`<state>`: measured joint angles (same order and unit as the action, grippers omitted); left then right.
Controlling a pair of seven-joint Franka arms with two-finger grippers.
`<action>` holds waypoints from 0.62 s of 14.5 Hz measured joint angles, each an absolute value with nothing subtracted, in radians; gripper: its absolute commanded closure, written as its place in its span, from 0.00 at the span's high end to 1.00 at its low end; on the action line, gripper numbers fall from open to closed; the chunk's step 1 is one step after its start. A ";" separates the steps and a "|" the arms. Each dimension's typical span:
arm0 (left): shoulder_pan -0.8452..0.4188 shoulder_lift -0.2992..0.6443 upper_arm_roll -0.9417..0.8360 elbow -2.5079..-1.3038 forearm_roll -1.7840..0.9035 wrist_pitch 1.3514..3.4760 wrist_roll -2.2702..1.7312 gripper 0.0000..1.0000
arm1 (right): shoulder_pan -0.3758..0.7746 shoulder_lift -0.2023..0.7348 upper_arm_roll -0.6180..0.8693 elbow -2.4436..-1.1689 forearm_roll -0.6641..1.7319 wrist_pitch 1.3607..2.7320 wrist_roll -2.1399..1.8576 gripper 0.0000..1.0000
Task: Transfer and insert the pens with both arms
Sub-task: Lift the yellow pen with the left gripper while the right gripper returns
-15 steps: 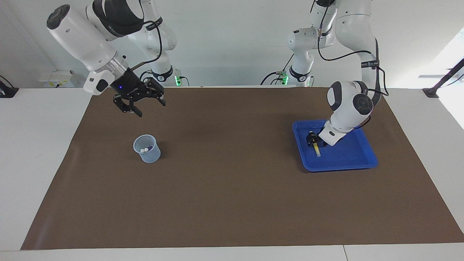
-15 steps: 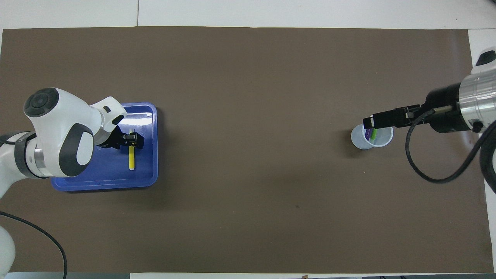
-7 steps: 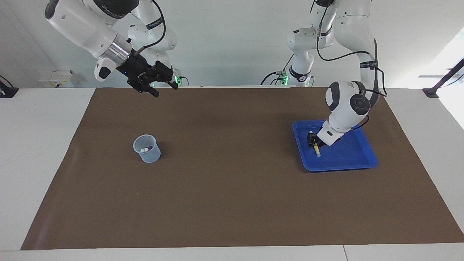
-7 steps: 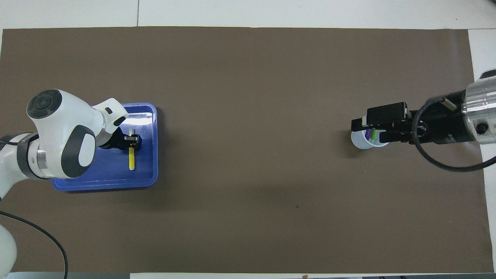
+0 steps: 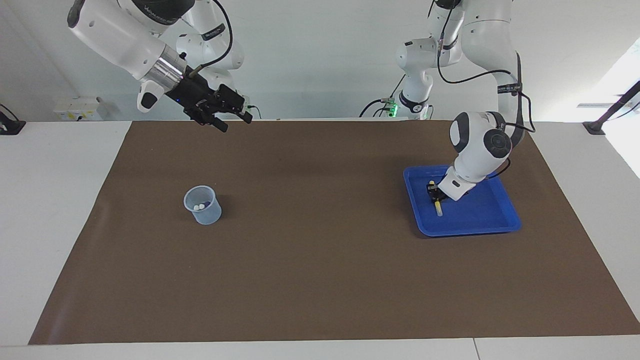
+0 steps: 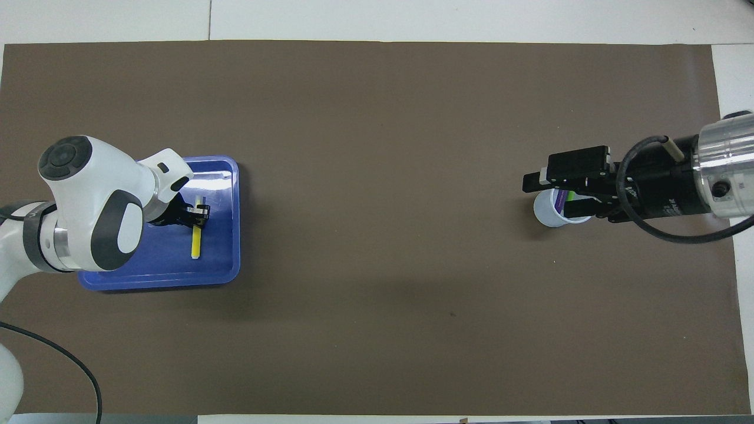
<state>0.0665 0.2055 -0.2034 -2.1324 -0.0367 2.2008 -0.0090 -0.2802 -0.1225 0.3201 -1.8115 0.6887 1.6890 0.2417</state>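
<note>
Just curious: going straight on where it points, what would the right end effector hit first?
Probably bare brown mat near mid-table: the right end effector slants downward, missing the cup. Depth unclear.

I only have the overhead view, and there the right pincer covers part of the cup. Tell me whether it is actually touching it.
Observer: No. In the facing view the right pincer hangs open high in the air, well clear of the cup.
Operator: Now the other arm. Say how low it is.
Observer: The left pincer is right down inside the blue tray, shut on the yellow pen.
Operator: Report what shows inside the cup.
Observer: Two pale caps sit side by side below its rim.
</note>
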 measured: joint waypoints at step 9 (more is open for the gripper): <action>0.114 0.196 -0.198 -1.876 -0.149 1.805 -0.113 0.00 | -0.218 -0.147 0.323 -1.895 0.763 1.803 0.268 1.00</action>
<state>0.1144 0.1958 -0.1977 -1.8763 -0.1488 1.8047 -0.1135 -0.2180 -0.1474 0.3231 -1.8947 0.7631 1.8026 0.2682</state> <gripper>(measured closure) 0.833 0.000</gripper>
